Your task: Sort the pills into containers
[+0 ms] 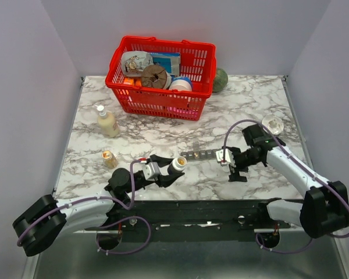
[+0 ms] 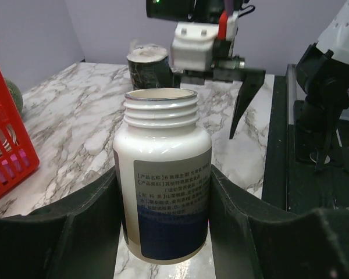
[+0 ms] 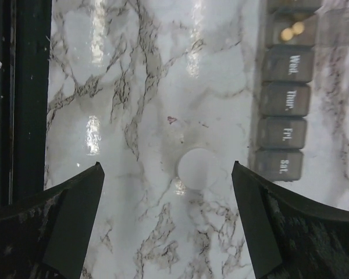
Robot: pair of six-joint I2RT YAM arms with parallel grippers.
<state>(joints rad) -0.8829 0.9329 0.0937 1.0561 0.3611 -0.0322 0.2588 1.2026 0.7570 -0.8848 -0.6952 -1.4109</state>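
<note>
My left gripper [image 1: 173,168] is shut on an open, capless white pill bottle [image 2: 163,192], held upright well above the marble table; it also shows in the top view [image 1: 178,164]. The containers, a dark grey strip of lidded day compartments [image 1: 200,154], lie between the arms. In the right wrist view the containers [image 3: 284,96] run along the right, with one compartment open and two yellowish pills [image 3: 292,30] inside. My right gripper [image 3: 167,165] is open, pointing down over a round white bottle cap lying on the table beside the "Sat." end.
A red basket [image 1: 163,75] full of items stands at the back, with a green ball [image 1: 220,80] beside it. A cream bottle [image 1: 107,122] and a small amber bottle [image 1: 109,158] stand at the left. A dark can with a silvery top [image 1: 273,124] stands at the right.
</note>
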